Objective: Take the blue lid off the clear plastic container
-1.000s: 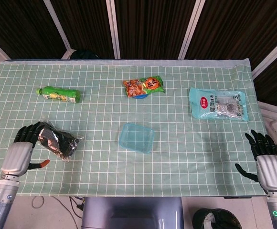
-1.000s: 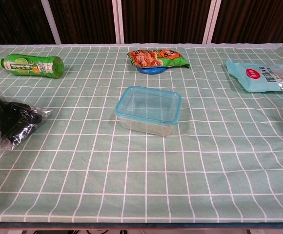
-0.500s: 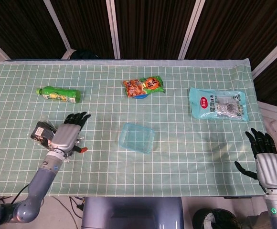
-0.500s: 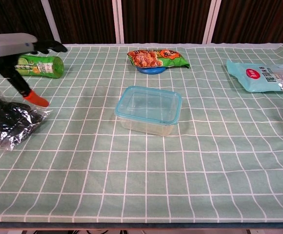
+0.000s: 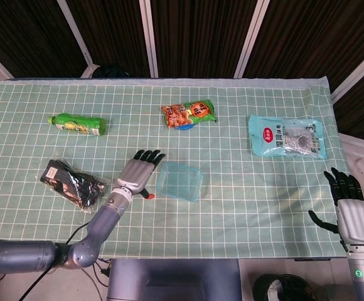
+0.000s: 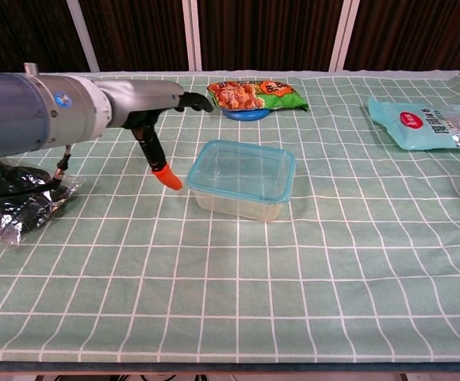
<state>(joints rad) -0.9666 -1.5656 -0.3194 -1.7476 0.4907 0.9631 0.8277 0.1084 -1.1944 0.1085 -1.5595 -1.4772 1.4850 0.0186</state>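
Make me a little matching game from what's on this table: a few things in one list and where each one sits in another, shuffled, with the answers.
Things:
1. green bottle
2. clear plastic container
3. pale blue pouch
4. black packet

Places:
A. middle of the table, just beside the left hand
B. near-left part of the table, in a crinkly clear wrapper
C. far left, lying on its side
D. right side of the table

Pairs: 1-C, 2-A, 3-D, 4-B
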